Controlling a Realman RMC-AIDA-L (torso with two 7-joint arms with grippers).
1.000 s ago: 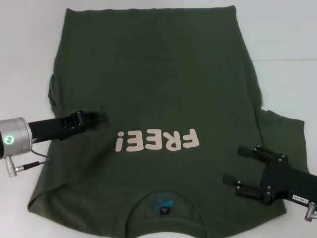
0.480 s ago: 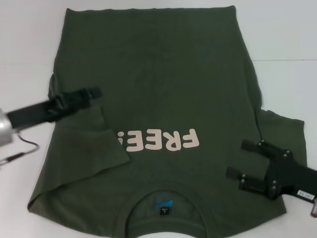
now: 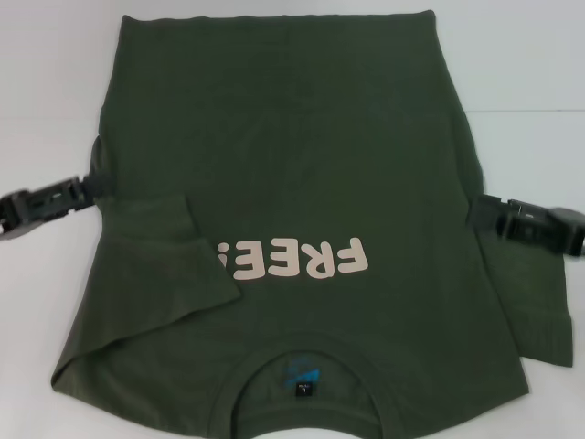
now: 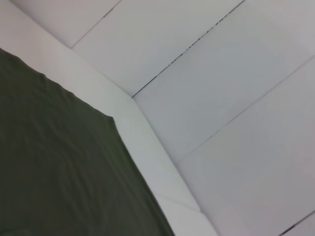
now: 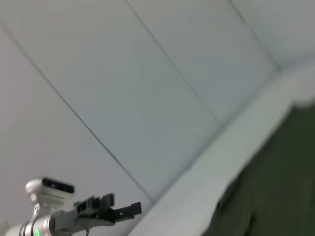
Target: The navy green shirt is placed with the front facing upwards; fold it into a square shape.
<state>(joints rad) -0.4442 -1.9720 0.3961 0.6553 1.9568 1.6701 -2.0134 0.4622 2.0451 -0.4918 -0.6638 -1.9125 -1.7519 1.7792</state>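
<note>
Table: a plain white tabletop (image 3: 512,55) lay under everything, bare at 9 and 3 o'clock of the cloth.
Shirt: the large dark olive-green short-sleeved cotton T-shirt (image 3: 292,155) lay flat, front up, filling the middle of the head view, its round ribbed collar (image 3: 306,352) at 6 o'clock and hem at 12 o'clock.
Lettering: pale pinkish "FREE!" print (image 3: 291,260) sat just above the collar; the left sleeve lay folded inward, covering the end of the print.
Left gripper: the black left gripper (image 3: 87,189) lay at 9 o'clock, at the shirt's left edge; its fingers were spread.
Right gripper: the black right gripper (image 3: 477,218) lay at 3 o'clock, over the right edge above the spread sleeve; finger state could not be told.
</note>
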